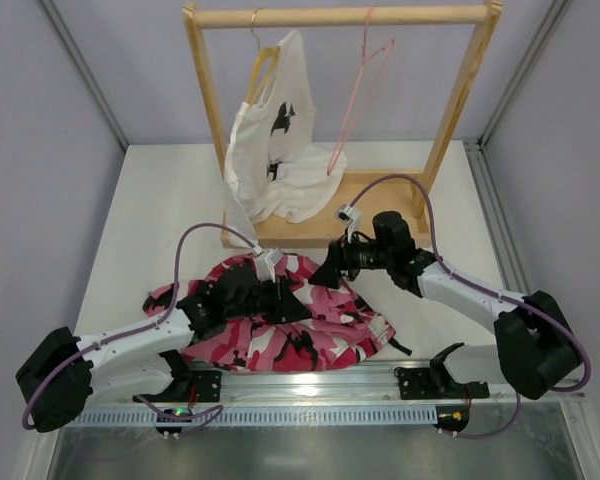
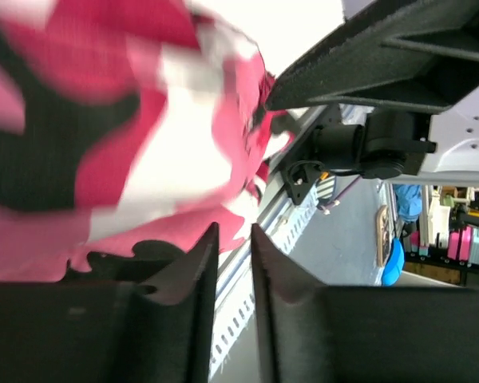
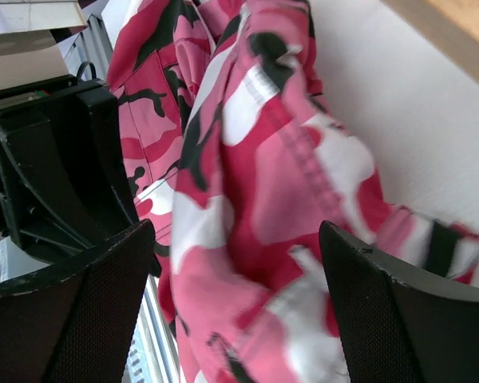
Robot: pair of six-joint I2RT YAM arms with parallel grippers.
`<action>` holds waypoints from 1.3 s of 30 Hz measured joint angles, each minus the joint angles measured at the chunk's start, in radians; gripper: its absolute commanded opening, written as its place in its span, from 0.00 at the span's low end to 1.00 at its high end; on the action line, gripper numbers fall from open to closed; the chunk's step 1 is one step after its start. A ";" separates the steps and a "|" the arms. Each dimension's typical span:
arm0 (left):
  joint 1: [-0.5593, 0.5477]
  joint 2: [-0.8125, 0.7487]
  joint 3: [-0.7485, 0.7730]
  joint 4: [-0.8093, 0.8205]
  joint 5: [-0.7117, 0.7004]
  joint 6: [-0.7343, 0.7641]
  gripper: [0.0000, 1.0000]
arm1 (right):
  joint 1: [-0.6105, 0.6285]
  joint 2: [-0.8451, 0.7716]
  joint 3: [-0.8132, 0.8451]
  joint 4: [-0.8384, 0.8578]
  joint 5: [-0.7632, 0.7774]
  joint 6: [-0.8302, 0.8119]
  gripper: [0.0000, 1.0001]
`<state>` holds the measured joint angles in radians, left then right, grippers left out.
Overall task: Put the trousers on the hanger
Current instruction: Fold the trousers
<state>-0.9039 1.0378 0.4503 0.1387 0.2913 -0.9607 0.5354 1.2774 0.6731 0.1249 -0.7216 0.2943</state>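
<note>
The trousers (image 1: 320, 338), heaped at the near edge of the table (image 1: 160, 200), are being grasped: right gripper (image 3: 235, 239) spread over them, left gripper (image 2: 234, 231) barely parted, empty. Closing is called for.

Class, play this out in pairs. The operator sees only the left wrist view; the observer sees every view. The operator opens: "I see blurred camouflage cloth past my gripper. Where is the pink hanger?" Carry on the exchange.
Observer: The hanger hangs from the wooden rack's top rail, right of the white T-shirt.
Operator: What is the right gripper doing?
Observer: The right gripper is open wide, poised over the trousers.
Operator: Where do the trousers lie?
Observer: Heaped on the table, between the rack and the arms' bases.
</note>
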 measured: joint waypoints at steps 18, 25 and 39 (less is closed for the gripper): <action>0.021 -0.167 0.113 -0.492 -0.377 -0.006 0.77 | 0.026 0.068 0.028 -0.045 0.425 0.039 0.83; 0.266 -0.130 0.145 -0.594 -0.378 0.027 0.77 | -0.042 0.128 0.027 -0.010 0.410 0.101 0.80; 0.325 -0.078 0.138 -0.415 -0.079 0.072 0.94 | 0.439 -0.025 -0.161 -0.013 0.694 0.251 0.75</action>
<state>-0.5789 0.9596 0.5880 -0.2768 0.2123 -0.8883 0.9749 1.2526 0.5121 0.1120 -0.0277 0.5457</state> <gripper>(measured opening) 0.939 0.748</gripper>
